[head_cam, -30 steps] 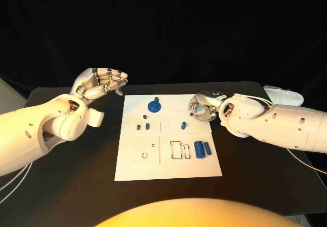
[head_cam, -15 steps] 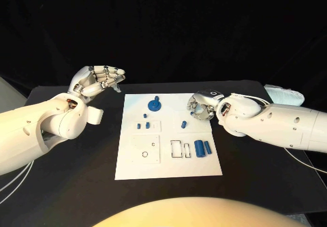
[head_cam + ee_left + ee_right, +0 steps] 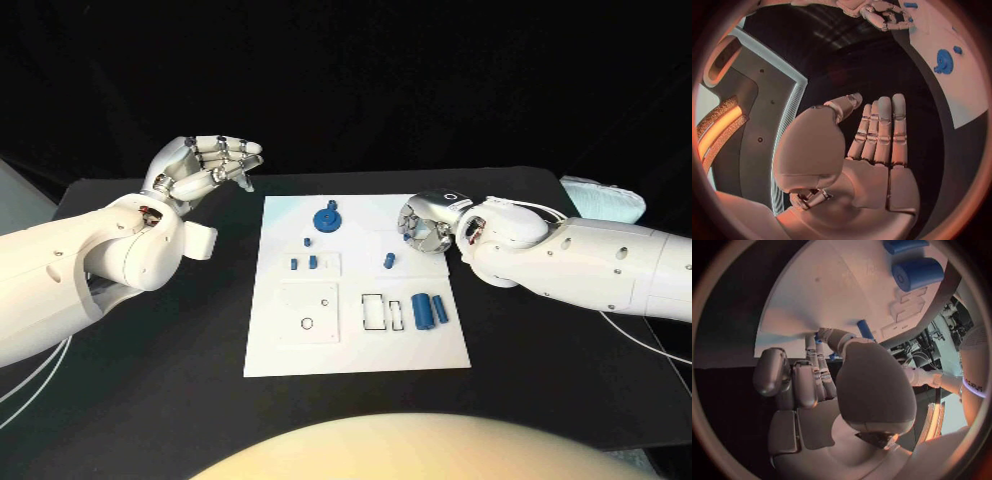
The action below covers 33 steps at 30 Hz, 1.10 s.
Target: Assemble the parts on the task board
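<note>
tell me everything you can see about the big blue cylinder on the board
The big blue cylinder is the largest blue part on the task board, plain and matte like plastic. It lies on its side near the board's right edge, with a thinner blue rod alongside. The right wrist view shows a recessed round end. Neither hand touches it.
</note>
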### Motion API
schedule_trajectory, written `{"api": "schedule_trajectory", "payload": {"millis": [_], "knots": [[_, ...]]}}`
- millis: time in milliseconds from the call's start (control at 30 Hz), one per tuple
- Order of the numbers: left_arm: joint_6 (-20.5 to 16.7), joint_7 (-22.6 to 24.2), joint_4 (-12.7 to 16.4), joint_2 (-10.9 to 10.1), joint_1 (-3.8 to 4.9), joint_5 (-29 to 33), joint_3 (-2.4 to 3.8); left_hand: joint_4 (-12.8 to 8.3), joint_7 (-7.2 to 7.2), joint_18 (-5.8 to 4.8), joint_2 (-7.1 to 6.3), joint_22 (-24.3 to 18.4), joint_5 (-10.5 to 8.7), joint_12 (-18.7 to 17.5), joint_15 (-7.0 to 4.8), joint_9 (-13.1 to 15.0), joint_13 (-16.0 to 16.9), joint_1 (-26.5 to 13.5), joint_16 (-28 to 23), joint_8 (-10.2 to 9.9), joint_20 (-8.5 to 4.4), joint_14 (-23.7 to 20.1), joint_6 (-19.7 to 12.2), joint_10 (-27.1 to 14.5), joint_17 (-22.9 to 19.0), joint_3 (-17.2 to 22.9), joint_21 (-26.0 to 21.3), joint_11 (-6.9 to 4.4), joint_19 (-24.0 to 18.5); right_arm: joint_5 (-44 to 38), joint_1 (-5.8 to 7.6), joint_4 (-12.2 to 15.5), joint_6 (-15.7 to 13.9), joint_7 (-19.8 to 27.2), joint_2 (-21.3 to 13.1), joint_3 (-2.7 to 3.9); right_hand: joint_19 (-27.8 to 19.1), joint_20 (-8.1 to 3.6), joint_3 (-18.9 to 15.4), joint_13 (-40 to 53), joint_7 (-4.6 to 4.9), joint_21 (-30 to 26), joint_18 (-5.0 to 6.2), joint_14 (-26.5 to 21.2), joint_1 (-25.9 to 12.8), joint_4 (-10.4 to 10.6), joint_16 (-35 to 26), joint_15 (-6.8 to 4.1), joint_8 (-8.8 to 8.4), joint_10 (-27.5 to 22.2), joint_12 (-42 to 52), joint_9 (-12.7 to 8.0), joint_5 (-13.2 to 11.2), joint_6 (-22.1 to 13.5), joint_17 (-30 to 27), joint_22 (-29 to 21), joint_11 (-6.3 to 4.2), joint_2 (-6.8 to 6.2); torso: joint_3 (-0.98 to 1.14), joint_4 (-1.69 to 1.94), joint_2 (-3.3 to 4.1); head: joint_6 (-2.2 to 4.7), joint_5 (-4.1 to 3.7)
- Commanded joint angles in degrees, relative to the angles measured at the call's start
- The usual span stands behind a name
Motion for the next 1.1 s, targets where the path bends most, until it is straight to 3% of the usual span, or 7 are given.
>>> {"api": "schedule_trajectory", "payload": {"millis": [33, 233, 367, 433, 500, 1100], "knots": [[0.03, -0.04, 0.09, -0.02, 0.02, 0.73, 0.06, -0.24, 0.09, 0.41, -0.03, -0.09, 0.1, 0.21, -0.14, 0.05, -0.11, 0.38, -0.29, 0.26, -0.07, -0.4, 0.35, 0.37, -0.08, 0.0, -0.33, -0.04, 0.52, -1.28, -0.24, -0.13, 0.94, -0.67, 0.18, -0.07, 0.41, 0.01, 0.3, -0.1, 0.04, 0.45, -1.07, 1.56, 0.05, 0.05, 0.41, -0.45, 0.27, 0.59, -0.12, 0.1, -0.3, 0.54, 0.13, 0.22, 0.04, 0.49, 0.0, -0.06, -0.01, -0.17, -0.04], [0.04, -0.32, 0.1, -0.07, 0.02, 0.78, 0.05, -0.23, 0.1, 0.41, -0.02, -0.1, 0.1, 0.19, -0.13, 0.04, -0.13, 0.38, -0.31, 0.25, -0.07, -0.4, 0.32, 0.33, -0.09, -0.01, -0.35, -0.03, 0.54, -1.32, -0.4, -0.05, 0.1, -0.57, 0.38, -0.07, 0.8, -0.24, 0.42, -0.17, -0.46, 1.68, -1.29, 1.72, -0.06, -0.01, 0.74, -0.81, 0.84, 1.97, 0.04, 0.41, -0.28, 1.79, 0.59, 1.04, -0.43, 1.02, 0.04, -0.05, 0.0, -0.31, -0.07], [0.05, -0.43, 0.09, -0.1, 0.02, 0.8, 0.05, -0.23, 0.1, 0.41, -0.02, -0.1, 0.1, 0.19, -0.13, 0.04, -0.13, 0.38, -0.31, 0.25, -0.07, -0.4, 0.32, 0.33, -0.09, -0.01, -0.35, -0.03, 0.54, -1.33, -0.47, 0.04, -0.58, -0.82, 0.46, -0.07, 1.08, -0.61, 0.65, -0.06, -1.03, 2.53, -1.43, 1.81, 0.33, -0.35, 0.93, -1.3, 1.59, 3.47, 0.22, 0.86, -0.23, 3.18, 0.79, 1.65, -1.02, 2.13, 0.02, -0.03, -0.04, -0.38, -0.12], [0.06, -0.48, 0.07, -0.11, 0.02, 0.81, 0.05, -0.23, 0.1, 0.41, -0.02, -0.1, 0.1, 0.19, -0.13, 0.04, -0.13, 0.38, -0.31, 0.25, -0.07, -0.4, 0.32, 0.33, -0.09, -0.01, -0.35, -0.03, 0.54, -1.34, -0.49, 0.12, -0.93, -1.09, 0.48, -0.07, 1.32, -0.94, 1.18, 0.05, -1.33, 3.28, -1.57, 1.88, 0.99, -0.91, 1.07, -1.63, 2.13, 4.46, 0.21, 1.28, -1.94, 3.99, 0.98, 2.17, -1.38, 3.28, 0.01, -0.03, -0.05, -0.41, -0.14], [0.07, -0.53, 0.05, -0.13, 0.02, 0.82, 0.05, -0.25, 0.11, 0.41, 0.02, -0.13, 0.1, 0.15, -0.13, 0.03, -0.16, 0.45, -0.34, 0.25, -0.08, -0.41, 0.29, 0.25, -0.11, 0.0, -0.38, -0.01, 0.58, -1.35, -0.53, 0.22, -1.35, -1.49, 0.5, -0.07, 1.5, -1.14, 1.61, 0.17, -1.49, 3.89, -1.68, 1.91, 1.29, -1.36, 1.08, -1.83, 2.52, 5.29, 0.17, 1.65, -2.16, 4.4, 0.95, 2.6, -1.62, 3.91, -0.01, -0.02, -0.06, -0.41, -0.13], [0.46, -0.79, -0.55, -0.18, 0.02, 1.59, 0.05, -0.2, 0.24, 0.38, 0.02, -0.28, 0.04, -0.04, -0.01, -0.02, -0.36, 0.51, -0.51, 0.22, -0.11, -0.42, 0.08, -0.15, -0.21, -0.17, -0.57, 0.14, 0.84, -1.14, -0.58, 2.18, -7.25, -3.27, -0.33, 0.06, 1.83, -1.45, 2.48, 0.35, -1.66, 4.92, -1.87, 1.8, 1.46, -2.18, 0.6, -2.06, 2.92, 6.34, -0.11, 2.2, -2.53, 4.65, 0.01, 3.32, -1.85, 4.25, 0.0, -0.05, -0.11, -0.3, -0.18]]}}
